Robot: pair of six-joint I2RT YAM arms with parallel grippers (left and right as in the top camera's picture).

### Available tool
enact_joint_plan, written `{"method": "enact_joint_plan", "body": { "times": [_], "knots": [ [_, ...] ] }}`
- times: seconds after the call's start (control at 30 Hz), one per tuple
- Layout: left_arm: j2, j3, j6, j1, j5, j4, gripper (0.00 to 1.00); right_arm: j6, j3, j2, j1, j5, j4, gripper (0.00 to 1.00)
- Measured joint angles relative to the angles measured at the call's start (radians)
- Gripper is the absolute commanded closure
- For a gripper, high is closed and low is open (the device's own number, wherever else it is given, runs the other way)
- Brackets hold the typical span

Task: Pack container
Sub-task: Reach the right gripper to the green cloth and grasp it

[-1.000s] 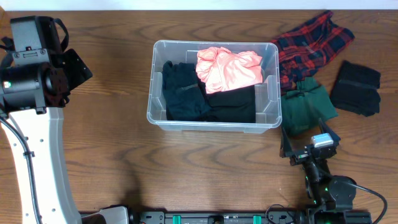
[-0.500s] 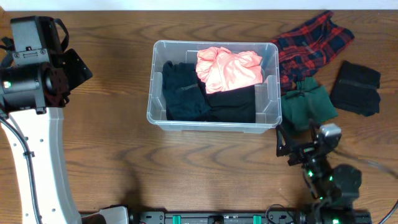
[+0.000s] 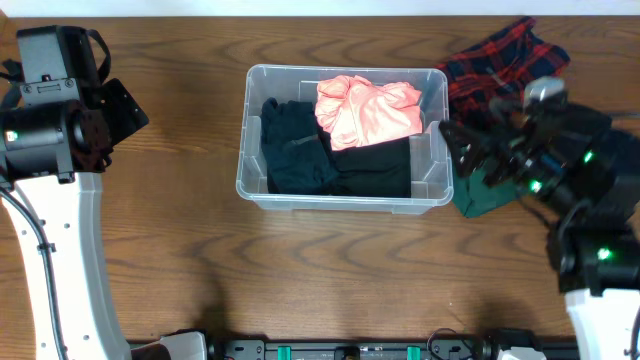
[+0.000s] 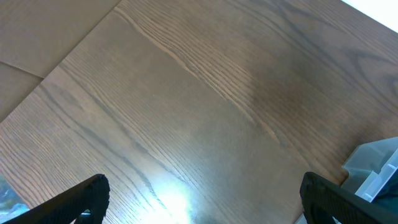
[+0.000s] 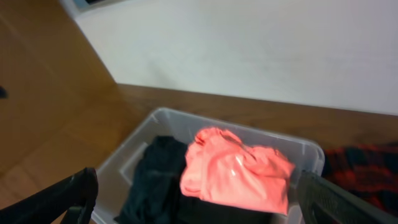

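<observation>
The clear plastic container (image 3: 340, 201) stands mid-table. It holds a pink garment (image 3: 368, 110) on top of black clothes (image 3: 297, 150). My right gripper (image 3: 462, 150) is open and empty. It hovers just right of the container, over a green garment (image 3: 492, 190), and faces the bin. The right wrist view shows the container (image 5: 140, 133), the pink garment (image 5: 236, 174) and the black clothes (image 5: 154, 180) between the open gripper's (image 5: 199, 214) fingers. My left gripper (image 3: 118, 112) is open and empty, raised at the far left. In the left wrist view the gripper (image 4: 202, 211) is above bare wood.
A red plaid garment (image 3: 500, 65) lies at the back right and also shows in the right wrist view (image 5: 360, 168). A black garment (image 3: 628, 150) lies right of it, mostly under my right arm. A corner of the container (image 4: 376, 171) shows in the left wrist view.
My right arm has swung up from the table's front edge to beside the container's right wall, over the green garment. The left arm has not moved.
</observation>
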Motion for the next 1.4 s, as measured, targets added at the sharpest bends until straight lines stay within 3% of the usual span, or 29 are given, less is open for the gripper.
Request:
{"method": "enact_joint_plan", "body": {
  "times": [0.17, 0.6, 0.9, 1.1, 1.27, 1.4],
  "knots": [
    [0.000, 0.000, 0.000, 0.000, 0.000, 0.000, 0.02, 0.055, 0.173, 0.138, -0.123, 0.050, -0.289, 0.01],
    [0.000, 0.000, 0.000, 0.000, 0.000, 0.000, 0.02, 0.153, 0.208, 0.410, -0.423, 0.314, -0.619, 0.01],
    [0.000, 0.000, 0.000, 0.000, 0.000, 0.000, 0.02, 0.144, 0.195, 0.690, -0.426, 0.335, -0.599, 0.01],
    [0.000, 0.000, 0.000, 0.000, 0.000, 0.000, 0.02, 0.078, 0.186, 0.840, -0.426, 0.280, -0.571, 0.08],
    [0.000, 0.000, 0.000, 0.000, 0.000, 0.000, 0.02, 0.053, 0.146, 0.879, -0.426, 0.238, -0.481, 0.07],
    [0.000, 0.000, 0.000, 0.000, 0.000, 0.000, 0.02, 0.071, 0.058, 0.865, -0.426, 0.206, -0.327, 0.15]
  ]
}}
